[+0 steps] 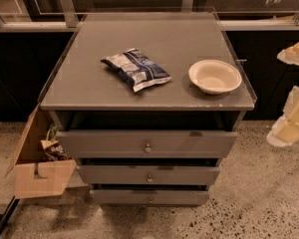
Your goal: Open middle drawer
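The middle drawer (149,175) is the second of three grey fronts in the cabinet, with a small round knob (149,179) at its centre. A dark gap shows above its front. The taller top drawer (147,143) sits above it and the lowest drawer (150,197) below. My gripper (290,119) shows as pale, blurred parts at the right edge, beside the cabinet's right corner, about level with the top drawer. It is well apart from the knob and touches nothing.
A chip bag (136,68) and a white bowl (215,76) lie on the grey cabinet top (89,83). An open cardboard box (37,168) with rubbish stands on the floor against the cabinet's left side. Speckled floor lies in front and to the right.
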Controlling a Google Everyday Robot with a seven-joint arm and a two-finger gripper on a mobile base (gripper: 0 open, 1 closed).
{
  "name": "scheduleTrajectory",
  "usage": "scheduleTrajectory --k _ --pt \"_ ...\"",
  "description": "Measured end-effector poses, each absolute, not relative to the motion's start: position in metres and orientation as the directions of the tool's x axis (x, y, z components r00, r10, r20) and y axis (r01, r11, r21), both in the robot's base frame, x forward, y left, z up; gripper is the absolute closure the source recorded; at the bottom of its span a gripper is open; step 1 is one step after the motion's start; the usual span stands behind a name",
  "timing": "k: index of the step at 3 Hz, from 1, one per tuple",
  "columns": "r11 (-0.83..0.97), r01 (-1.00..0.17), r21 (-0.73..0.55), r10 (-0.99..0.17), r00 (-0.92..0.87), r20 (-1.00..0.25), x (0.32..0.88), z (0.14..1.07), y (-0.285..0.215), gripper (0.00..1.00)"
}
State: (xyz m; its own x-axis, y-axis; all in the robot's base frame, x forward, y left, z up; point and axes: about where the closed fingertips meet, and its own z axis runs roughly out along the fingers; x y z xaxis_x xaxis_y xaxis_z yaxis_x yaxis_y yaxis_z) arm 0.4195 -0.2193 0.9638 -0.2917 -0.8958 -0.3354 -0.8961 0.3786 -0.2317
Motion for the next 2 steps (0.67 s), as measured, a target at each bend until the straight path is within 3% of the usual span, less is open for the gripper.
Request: scheduleTrajectory --k 2 --pt "0.583 -0.8 -0.143 -0.691 -0.395 -0.606 0.379 0.904 -0.218 0.0"
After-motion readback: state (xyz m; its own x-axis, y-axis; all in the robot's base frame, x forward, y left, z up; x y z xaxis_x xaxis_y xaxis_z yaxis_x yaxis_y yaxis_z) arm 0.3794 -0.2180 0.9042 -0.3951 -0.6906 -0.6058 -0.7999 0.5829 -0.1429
